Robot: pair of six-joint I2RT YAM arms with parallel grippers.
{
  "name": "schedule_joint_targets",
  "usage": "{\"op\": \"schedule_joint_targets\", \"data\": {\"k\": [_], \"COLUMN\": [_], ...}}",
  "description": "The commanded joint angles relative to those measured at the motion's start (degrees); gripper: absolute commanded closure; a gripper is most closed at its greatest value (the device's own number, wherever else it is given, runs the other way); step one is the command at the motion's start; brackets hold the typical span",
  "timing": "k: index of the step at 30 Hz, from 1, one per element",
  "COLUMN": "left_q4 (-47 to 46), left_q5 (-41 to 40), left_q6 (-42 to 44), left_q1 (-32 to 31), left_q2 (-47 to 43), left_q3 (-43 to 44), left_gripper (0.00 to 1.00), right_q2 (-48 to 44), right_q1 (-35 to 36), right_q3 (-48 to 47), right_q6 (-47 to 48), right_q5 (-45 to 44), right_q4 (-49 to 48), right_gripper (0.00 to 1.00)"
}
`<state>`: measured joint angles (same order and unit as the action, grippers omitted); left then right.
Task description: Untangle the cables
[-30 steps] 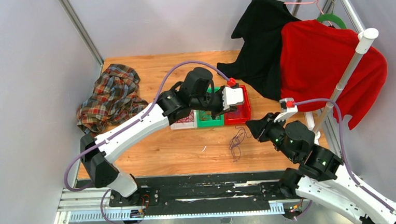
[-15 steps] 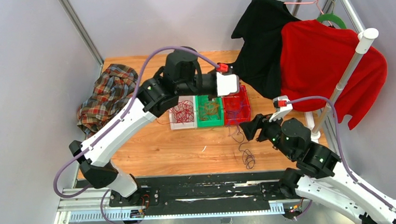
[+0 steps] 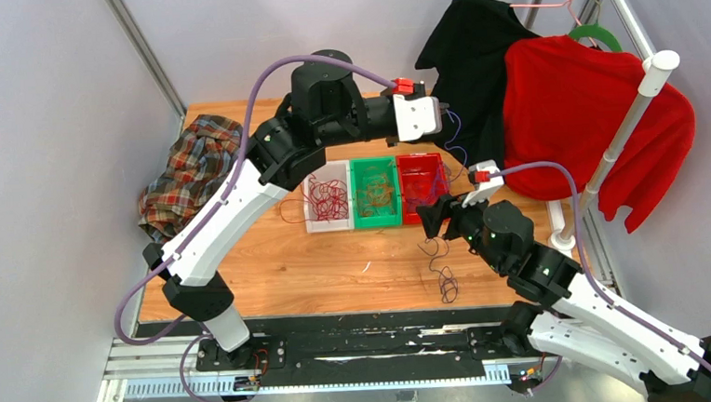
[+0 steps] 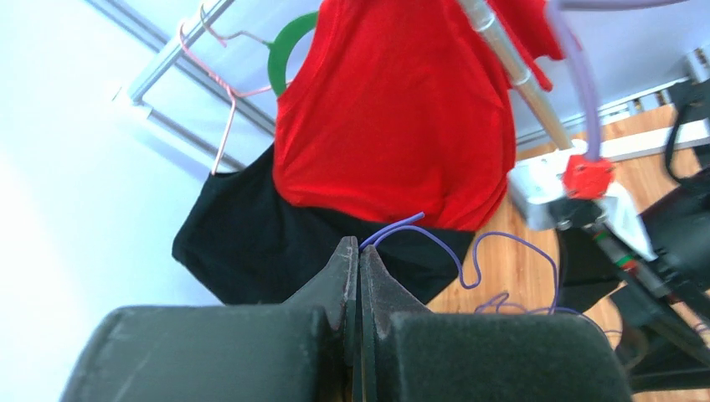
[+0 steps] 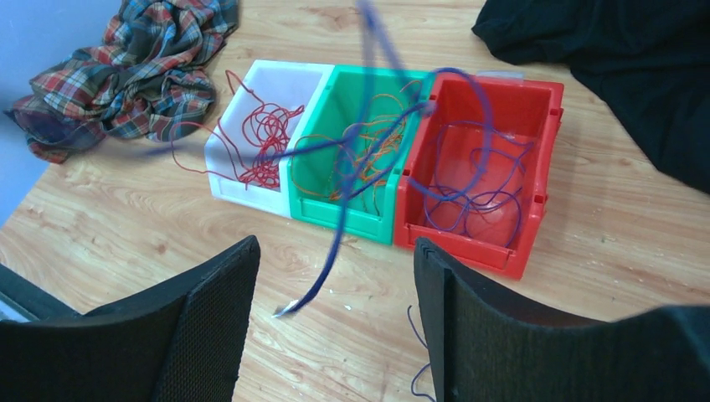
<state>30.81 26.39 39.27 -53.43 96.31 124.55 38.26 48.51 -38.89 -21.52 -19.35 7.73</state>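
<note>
My left gripper (image 4: 358, 254) clamps a purple cable (image 4: 453, 254), blurred in my right wrist view; right gripper (image 5: 335, 251) gapes open

Plaid shirt (image 3: 199, 173) crumpled far to my left on the wooden surface (image 3: 337, 267), white bin (image 5: 247, 197), green bin (image 5: 368, 226) and red bin (image 5: 460, 247) touching in a row, black garment (image 3: 470, 82) and red garment (image 3: 580, 122) hanging on the rack (image 3: 626, 119) to my right

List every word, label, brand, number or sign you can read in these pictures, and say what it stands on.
No text is readable. The white bin, green bin, red bin, red shirt, plaid shirt and the left gripper pinching a purple cable all show no legible print.
</note>
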Motion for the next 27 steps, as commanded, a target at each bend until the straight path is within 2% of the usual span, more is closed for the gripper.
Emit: {"op": "schedule_joint_targets", "data": {"k": [1,7,11,17,24,27], "left_q4": [-2.30,-6.09,-6.72,-7.48,-11.55,-11.93], "left_q5": [-6.31,-11.68,-13.19,-14.70,-21.17,-23.07], "left_q6": [1.56,-0.10,0.06,1.37,7.74,7.76], "left_q1": [0.24,1.84,2.70,3.07,3.56,4.01], "left_q2": [3.06,7.81,11.88,16.25,20.52,22.55], "left_q3": [0.02,-4.79,-6.43,-9.35,-15.41,-16.64], "left_gripper": [0.99,0.99,1.00,0.99,1.00,1.00], "right_q2": [-6.00,-16.35,-20.00,-20.79,-20.07,-19.77], "right_q1": [-1.06,-1.14,-1.21,-1.21,-1.20,-1.14], "right_q3": [3.94,7.55,8.08,6.51,4.94,4.37], "right_q6": [-0.90,-2.69,-3.94,-4.56,-5.48,-7.15], "right_q5": [-3.90,-8.64,-11.91,-16.18,-21.67,-23.04], "right_q4": [-1.70,3.31,7.50,11.66,13.26,14.67], "right_gripper": [0.32,0.31,0.31,0.31,0.31,0.32]}}
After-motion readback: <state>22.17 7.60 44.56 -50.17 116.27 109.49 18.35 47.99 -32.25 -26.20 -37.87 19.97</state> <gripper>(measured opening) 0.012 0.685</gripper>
